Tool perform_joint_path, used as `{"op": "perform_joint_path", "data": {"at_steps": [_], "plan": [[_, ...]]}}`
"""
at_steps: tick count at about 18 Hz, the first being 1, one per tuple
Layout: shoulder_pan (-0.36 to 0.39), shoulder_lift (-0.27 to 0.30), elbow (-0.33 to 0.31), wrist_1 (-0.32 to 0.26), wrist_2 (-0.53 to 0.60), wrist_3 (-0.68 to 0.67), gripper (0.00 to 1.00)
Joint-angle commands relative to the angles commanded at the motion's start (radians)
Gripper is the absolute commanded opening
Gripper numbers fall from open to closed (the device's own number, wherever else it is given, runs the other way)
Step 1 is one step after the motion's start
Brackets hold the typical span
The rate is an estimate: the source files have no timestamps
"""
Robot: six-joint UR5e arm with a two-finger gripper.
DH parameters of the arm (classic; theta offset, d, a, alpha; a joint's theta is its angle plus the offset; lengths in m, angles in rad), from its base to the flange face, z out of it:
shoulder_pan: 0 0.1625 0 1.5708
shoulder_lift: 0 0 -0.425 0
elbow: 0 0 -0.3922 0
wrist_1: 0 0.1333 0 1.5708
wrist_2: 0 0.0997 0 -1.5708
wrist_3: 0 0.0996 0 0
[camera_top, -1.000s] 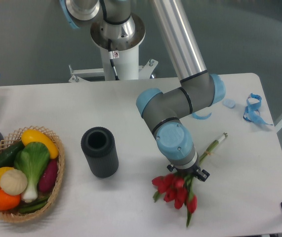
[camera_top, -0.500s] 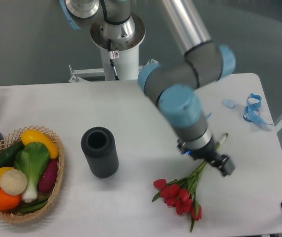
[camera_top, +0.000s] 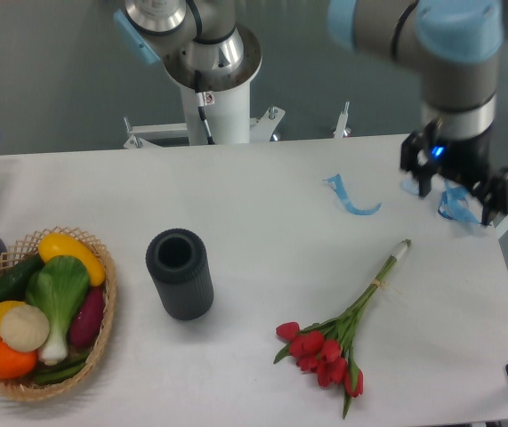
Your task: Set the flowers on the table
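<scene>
Now that the claw (camera_top: 456,182) has let go and swung up toward the far right edge, jaws apart and holding nothing, the flowers (camera_top: 338,338) lie free on the white counter (camera_top: 262,222), so the placing looks done. Red heads point at the near edge, tied stems slanting away, right of the black cylinder (camera_top: 180,274).
</scene>
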Motion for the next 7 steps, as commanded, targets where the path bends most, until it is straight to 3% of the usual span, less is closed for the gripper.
{"op": "perform_joint_path", "data": {"at_steps": [4,7], "plan": [[0.109,0.025,-0.020,-0.043,-0.080,0.223,1.00],[0.137,0.046,-0.047,-0.046,-0.129,0.257,1.00]]}}
